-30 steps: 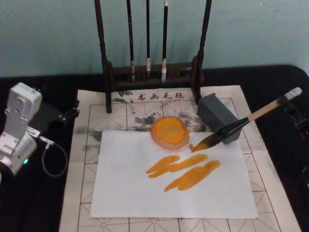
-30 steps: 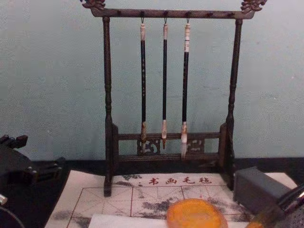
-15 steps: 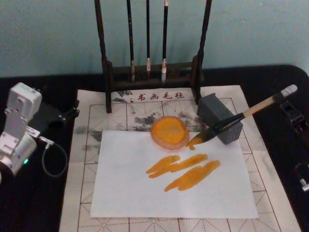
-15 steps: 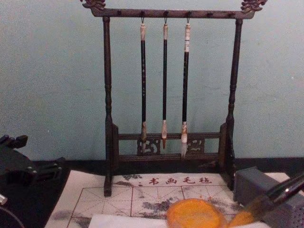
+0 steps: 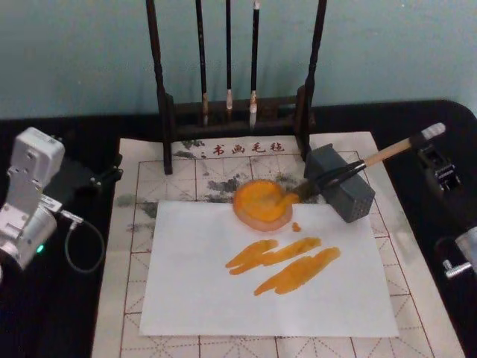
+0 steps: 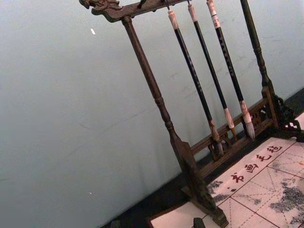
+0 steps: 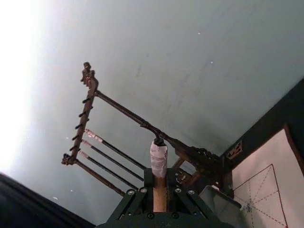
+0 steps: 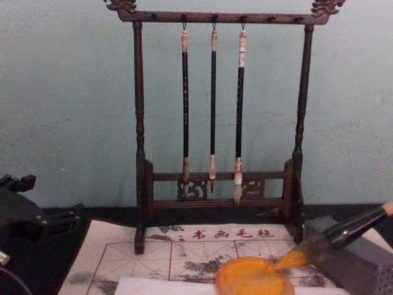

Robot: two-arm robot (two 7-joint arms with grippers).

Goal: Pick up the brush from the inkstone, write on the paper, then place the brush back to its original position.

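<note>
One big flat white paper sheet point(image 5: 201, 298) lies smeared with orange streaks point(image 5: 287, 262). Past its far edge, the thick brush point(image 5: 335, 177) with a pale wooden handle leans over a grey block point(image 5: 346, 200). Its bushy tip sits in a round orange dish point(image 5: 253, 210). The right gripper point(image 7: 160, 190) squeezes the handle end tight, and the left gripper point(image 5: 78, 177) sits parked at the left.

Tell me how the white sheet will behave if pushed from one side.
The paper looks thin and floppy, so it would probably buckle rather than slide. The orange dish, where the right end effector dips the brush, sits on its far edge and likely pins it there. The orange strokes may smear if wet.
</note>
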